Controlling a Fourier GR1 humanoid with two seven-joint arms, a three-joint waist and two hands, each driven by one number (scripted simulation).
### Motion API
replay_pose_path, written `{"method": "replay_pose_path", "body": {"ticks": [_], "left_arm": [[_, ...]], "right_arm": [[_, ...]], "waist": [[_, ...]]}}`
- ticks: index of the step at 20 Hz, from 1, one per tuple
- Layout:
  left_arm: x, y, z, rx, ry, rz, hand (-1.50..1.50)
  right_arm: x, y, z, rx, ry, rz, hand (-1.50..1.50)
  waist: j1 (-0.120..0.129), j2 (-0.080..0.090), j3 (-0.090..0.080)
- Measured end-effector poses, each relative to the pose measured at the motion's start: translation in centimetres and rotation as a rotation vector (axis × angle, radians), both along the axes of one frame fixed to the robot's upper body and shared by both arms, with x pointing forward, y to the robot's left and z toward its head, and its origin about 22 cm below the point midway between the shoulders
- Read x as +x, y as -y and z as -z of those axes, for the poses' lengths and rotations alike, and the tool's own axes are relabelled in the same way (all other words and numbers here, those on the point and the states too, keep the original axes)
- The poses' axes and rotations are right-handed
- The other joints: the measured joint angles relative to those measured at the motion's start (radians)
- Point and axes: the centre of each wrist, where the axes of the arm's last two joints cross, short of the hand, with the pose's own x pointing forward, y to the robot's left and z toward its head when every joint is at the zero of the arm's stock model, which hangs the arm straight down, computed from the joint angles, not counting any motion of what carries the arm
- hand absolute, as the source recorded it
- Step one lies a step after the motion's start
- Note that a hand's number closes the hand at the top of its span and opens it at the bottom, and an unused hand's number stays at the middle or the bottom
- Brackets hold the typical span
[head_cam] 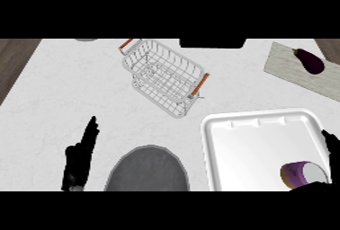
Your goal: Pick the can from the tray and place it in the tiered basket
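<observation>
Cylindrical purple can point(300, 173) on glossy white tray point(256, 122)

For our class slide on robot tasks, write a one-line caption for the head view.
Right hand is beside the purple can on the white tray; wire tiered basket waits beyond; left hand rests open.

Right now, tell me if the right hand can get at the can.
Probably yes. The right hand is at the tray's right edge, right beside the can, and nothing lies between them.
</observation>
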Motion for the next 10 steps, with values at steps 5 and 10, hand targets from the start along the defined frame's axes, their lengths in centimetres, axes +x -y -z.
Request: {"method": "replay_pose_path", "body": {"ticks": [5, 10], "left_arm": [[-0.2, -0.2, -0.1, -0.001, -0.001, -0.001, 0.0], [0.1, -0.4, 0.0, -0.004, -0.002, -0.001, 0.0]], "right_arm": [[0.2, -0.5, 0.8, 0.016, -0.057, -0.002, -1.5], [1.1, -0.1, 1.3, 0.029, -0.086, 0.004, -1.5]], "waist": [[-0.004, -0.002, 0.0], [-0.008, -0.002, 0.001]]}}
